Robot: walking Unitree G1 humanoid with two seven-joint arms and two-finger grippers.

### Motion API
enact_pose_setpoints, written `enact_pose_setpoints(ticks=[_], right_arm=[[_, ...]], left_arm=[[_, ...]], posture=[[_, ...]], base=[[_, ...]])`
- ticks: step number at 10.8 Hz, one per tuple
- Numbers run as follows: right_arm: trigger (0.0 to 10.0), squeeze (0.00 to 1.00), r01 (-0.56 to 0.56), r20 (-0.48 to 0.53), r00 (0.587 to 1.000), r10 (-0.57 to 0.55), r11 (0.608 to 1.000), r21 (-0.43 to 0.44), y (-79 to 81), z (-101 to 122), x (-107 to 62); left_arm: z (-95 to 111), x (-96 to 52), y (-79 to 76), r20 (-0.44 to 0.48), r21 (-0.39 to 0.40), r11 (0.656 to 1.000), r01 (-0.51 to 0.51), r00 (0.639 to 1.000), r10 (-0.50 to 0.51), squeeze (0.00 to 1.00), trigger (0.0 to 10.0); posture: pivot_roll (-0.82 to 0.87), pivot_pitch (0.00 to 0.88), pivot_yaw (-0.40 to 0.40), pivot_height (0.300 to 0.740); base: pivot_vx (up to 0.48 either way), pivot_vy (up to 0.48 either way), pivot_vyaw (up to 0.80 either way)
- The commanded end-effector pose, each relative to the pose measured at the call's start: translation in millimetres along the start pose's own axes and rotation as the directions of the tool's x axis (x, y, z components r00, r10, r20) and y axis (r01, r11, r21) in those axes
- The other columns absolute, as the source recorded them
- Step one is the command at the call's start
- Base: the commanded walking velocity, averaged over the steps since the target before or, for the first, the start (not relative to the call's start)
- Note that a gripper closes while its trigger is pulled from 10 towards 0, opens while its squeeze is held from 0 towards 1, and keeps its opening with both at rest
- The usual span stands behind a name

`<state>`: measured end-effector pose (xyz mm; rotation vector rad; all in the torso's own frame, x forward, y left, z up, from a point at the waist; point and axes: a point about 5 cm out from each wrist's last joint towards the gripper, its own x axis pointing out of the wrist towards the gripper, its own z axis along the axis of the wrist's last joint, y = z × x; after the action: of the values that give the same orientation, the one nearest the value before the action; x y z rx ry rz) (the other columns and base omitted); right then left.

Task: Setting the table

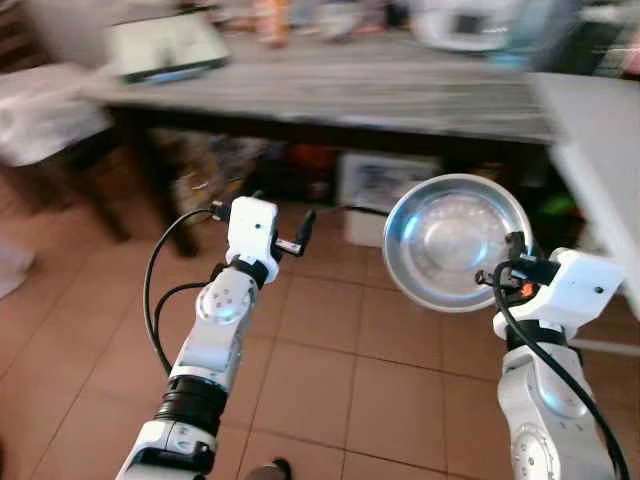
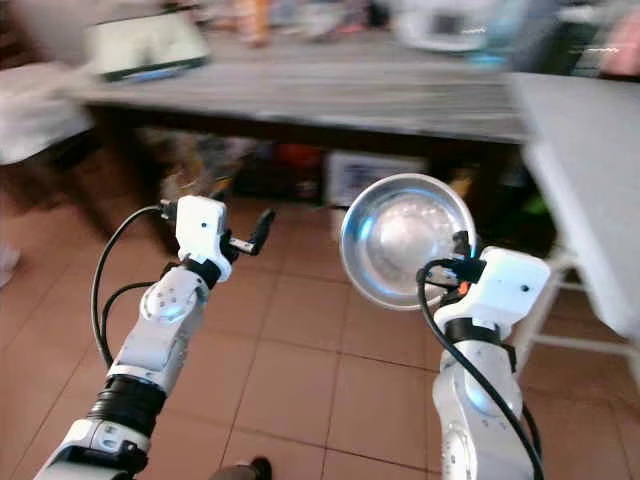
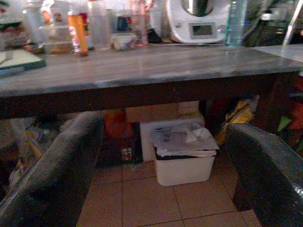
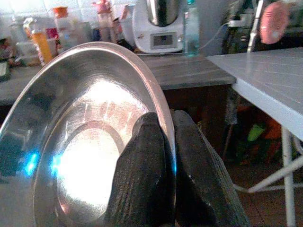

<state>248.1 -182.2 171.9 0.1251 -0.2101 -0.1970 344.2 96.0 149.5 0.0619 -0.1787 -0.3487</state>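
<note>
One steel bowl (image 4: pixel 80 137) was pinched by its rim in the right gripper (image 4: pixel 169 142), held on edge above the tiled floor (image 1: pixel 330 370), short of the wooden table (image 1: pixel 380 90). Left gripper (image 1: pixel 300 235) was spread wide, holding nothing.

The bowl (image 1: pixel 458 240) is shiny silver with a bluish glint. Both arms are silver and white with black cables, and each end effector, right (image 4: pixel 166 175) and left (image 3: pixel 165 175), has black fingers. The table (image 3: pixel 142 71) top is grey with a streaked wood grain over a dark brown frame. The floor (image 1: pixel 330 370) is terracotta tile with dark grout. The bin (image 3: pixel 183 165) is white.
</note>
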Motion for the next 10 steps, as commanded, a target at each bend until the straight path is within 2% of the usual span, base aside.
enact_pose_setpoints(ticks=[1, 2, 6, 10], right_arm=[[10.0, 0.0, 0.001, 0.021, 1.0, -0.001, 1.0, -0.002, -1.4, 3, -0.4], [10.0, 0.0, 0.002, 0.019, 1.0, -0.002, 1.0, -0.002, -1.8, 3, -1.2], [10.0, 0.0, -0.003, 0.007, 1.0, 0.003, 0.999, -0.042, -4.2, -1, -4.2], [10.0, 0.0, -0.005, 0.012, 1.0, 0.006, 0.999, -0.052, -2.7, -2, -4.1]], left_arm=[[2, 2.1, -2.4, 0.005, 0.022, 1.0, 0.009, 1.0, -0.01, 0.0, 10.0], [1, 1.5, -2.8, 0.004, 0.017, 1.0, 0.017, 1.0, -0.018, 0.0, 10.0], [-1, -2.1, -11.3, 0.017, -0.009, 0.996, 0.087, 0.996, -0.087, 0.0, 10.0], [0, -1.1, -14.8, 0.029, -0.008, 0.993, 0.115, 0.993, -0.115, 0.0, 10.0]], posture=[[0.08, 0.096, -0.012, 0.74], [0.08, 0.096, -0.012, 0.74], [0.07, 0.082, -0.022, 0.74], [0.07, 0.076, -0.016, 0.74]], base=[[0.0, 0.0, 0.77], [0.0, 0.0, 0.56], [0.0, 0.0, 0.0], [0.281, 0.0, 0.0]])
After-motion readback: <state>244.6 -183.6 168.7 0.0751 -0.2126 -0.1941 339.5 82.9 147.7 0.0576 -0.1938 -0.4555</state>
